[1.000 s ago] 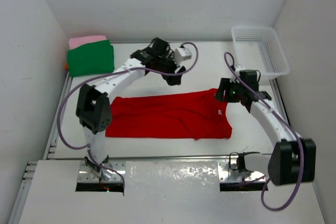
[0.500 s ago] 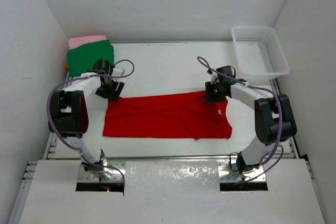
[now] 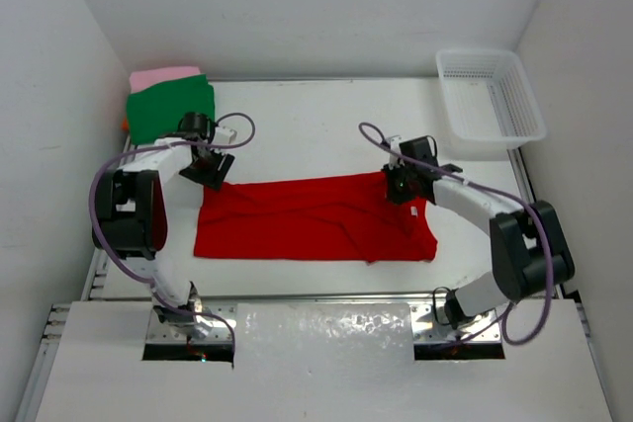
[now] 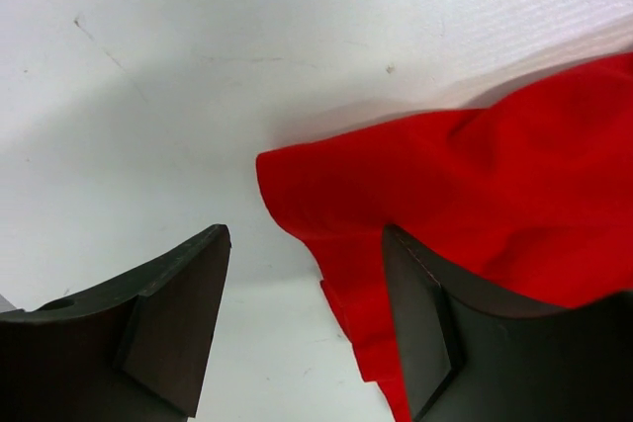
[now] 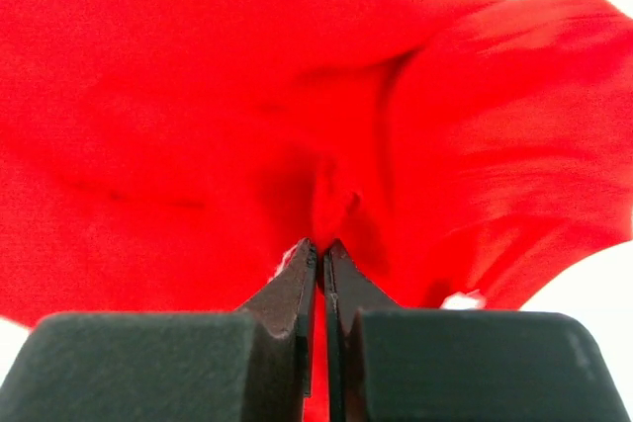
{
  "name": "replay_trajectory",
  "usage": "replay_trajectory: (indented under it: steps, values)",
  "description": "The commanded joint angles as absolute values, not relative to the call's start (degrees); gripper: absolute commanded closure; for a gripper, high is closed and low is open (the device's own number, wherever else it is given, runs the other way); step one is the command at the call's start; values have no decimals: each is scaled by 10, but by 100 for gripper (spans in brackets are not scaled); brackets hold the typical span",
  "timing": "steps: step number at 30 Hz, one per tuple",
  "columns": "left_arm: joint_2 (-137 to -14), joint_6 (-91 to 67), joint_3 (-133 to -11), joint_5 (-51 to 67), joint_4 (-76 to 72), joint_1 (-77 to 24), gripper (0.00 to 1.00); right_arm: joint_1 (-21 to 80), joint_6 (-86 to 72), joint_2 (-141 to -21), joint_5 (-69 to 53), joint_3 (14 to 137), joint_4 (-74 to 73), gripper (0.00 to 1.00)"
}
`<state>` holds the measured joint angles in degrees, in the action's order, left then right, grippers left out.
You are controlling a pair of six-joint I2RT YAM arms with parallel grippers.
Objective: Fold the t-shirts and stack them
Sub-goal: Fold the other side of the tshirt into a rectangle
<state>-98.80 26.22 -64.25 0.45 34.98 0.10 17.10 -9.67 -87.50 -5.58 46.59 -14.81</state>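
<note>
The red shirt (image 3: 316, 216) lay flat across the middle of the tabletop (image 3: 316, 126) as a long band, creased here and there. The green shirt (image 3: 170, 111) sat folded on a pink shirt (image 3: 163, 76) in the far left corner, and the basket (image 3: 492, 96) was well off to the far right. The right end effector (image 5: 318, 249) had its jaws pressed together at the shirt's far right edge, and a small pucker of red cloth rose right at their tips, so it looked to have a pinch of fabric. The left end effector (image 4: 302, 244) stood wide apart over the far left corner, with one finger above bare tabletop and the other above the cloth, gripping nothing yet. To my eye the shirt was light, limp stuff that would sag and drape the instant it was lifted. A thin pinch might take only the top layer or let it slide free. The sensible hold seemed to be right at the two far corners, biting deep enough to catch every layer, with both sides raised together so the fold fell straight.
</note>
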Motion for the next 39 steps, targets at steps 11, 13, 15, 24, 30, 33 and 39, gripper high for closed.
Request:
replay_trajectory:
  steps: [11, 13, 15, 24, 30, 33, 39]
  values:
    - [-1003, 272, -661, -11, 330, 0, 39, 252, -48, -735, -136, 338, -61, 100]
    - [-1004, 272, -664, -12, 331, 13, 39, 271, -42, -729, -171, 332, -45, 100]
    - [-1003, 272, -664, -13, 331, 14, 39, 280, -37, -728, -192, 330, -47, 100]
    - [-1005, 278, -679, 13, 342, 14, 39, 306, -29, -754, -320, 335, -76, 87]
    - [-958, 315, -723, 109, 391, -66, 50, 224, -131, -724, -229, 395, -123, 68]
    - [-939, 298, -758, 159, 371, -202, 52, 75, -290, -733, -272, 394, -151, 78]
    - [-1102, 164, -945, 264, 402, -380, 48, 33, -289, -703, -164, 381, -281, 75]
